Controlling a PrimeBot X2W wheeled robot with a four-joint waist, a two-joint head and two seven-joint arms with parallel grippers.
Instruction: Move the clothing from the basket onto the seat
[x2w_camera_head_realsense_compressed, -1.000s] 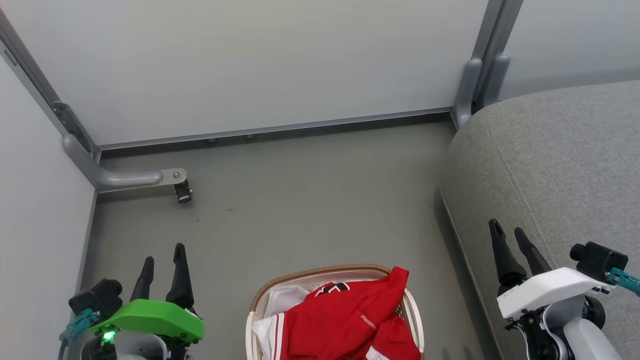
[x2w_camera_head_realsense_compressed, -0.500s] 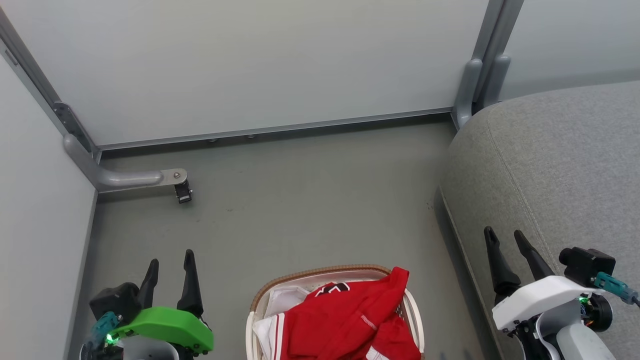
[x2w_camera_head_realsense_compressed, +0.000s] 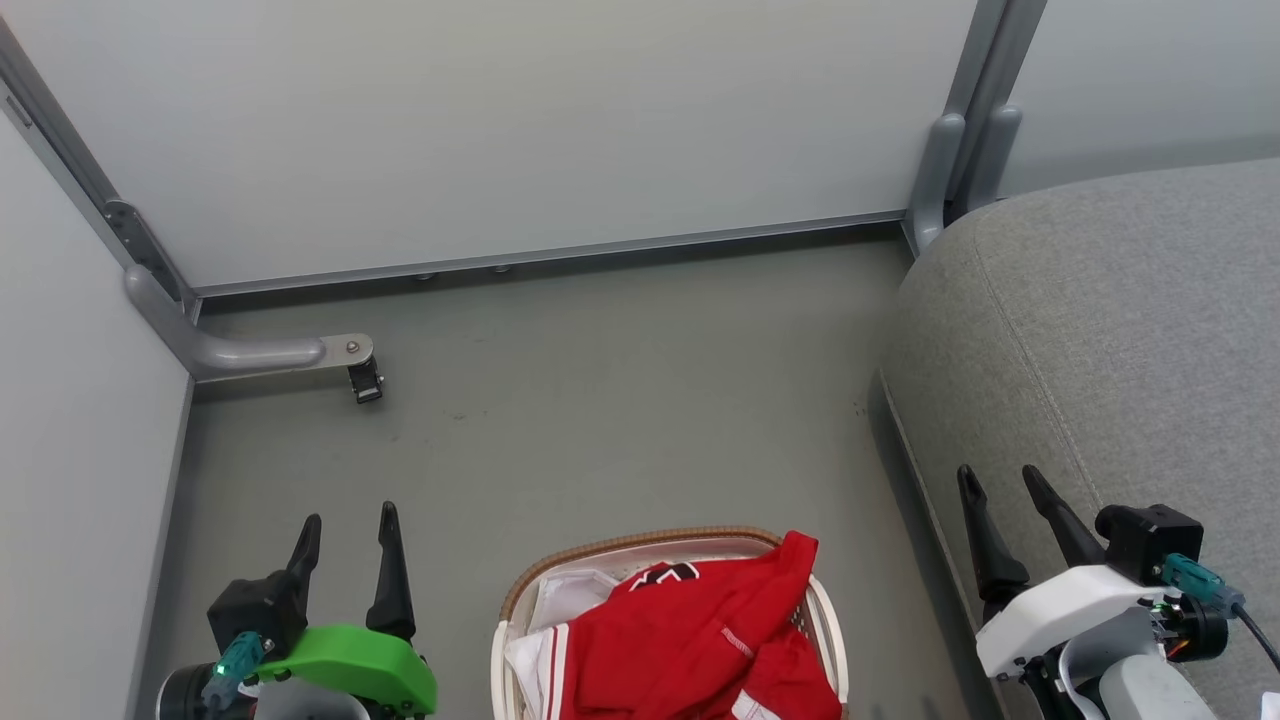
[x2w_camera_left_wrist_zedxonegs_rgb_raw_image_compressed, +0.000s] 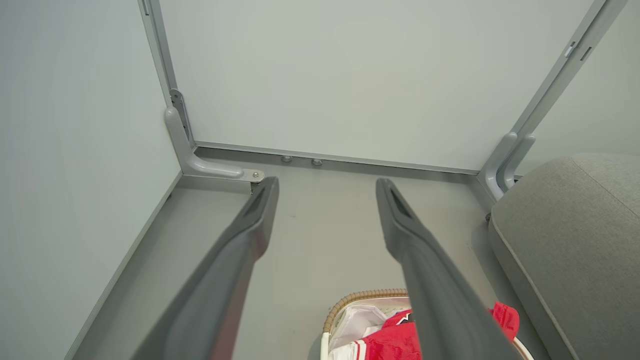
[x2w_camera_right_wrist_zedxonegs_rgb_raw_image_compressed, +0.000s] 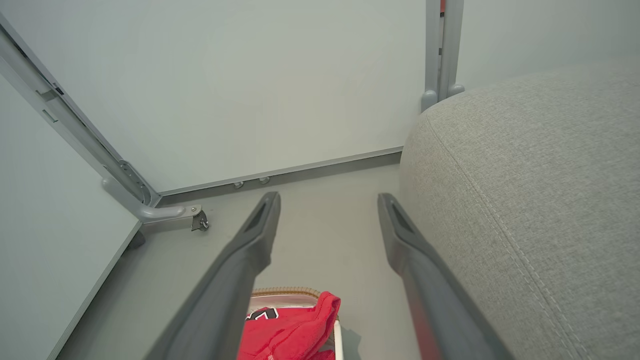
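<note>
At the lower left of the head view, the left gripper (x2w_camera_head_realsense_compressed: 350, 520) hangs above the grey floor (x2w_camera_head_realsense_compressed: 620, 400) with its two dark fingers spread apart and nothing between them; above it in the frame, a partition's metal foot (x2w_camera_head_realsense_compressed: 300, 355) stands by the pale wall panels (x2w_camera_head_realsense_compressed: 520, 130). At the bottom centre sits the laundry basket (x2w_camera_head_realsense_compressed: 640, 543), just right of that gripper, and the red clothing (x2w_camera_head_realsense_compressed: 700, 630) lies heaped inside it, emblem facing up, one red fold draped over the brown woven rim at the upper right; a white layer (x2w_camera_head_realsense_compressed: 560, 600) shows at the basket's left side, garment or sheet I cannot tell. The right of the frame belongs to the grey sofa seat (x2w_camera_head_realsense_compressed: 1100, 330), near the basket. At the lower right the right gripper (x2w_camera_head_realsense_compressed: 998, 475) shows against the seat's edge, fingers likewise parted and empty. By my judgement the task is at its very start: all the red cloth in sight is in the basket, and the step in hand is the approach. The next move calls for one arm to swing inward and down over the heap, pinch a thick fold rather than the rim, then lift clear of the basket wall before carrying it right to the seat.
</note>
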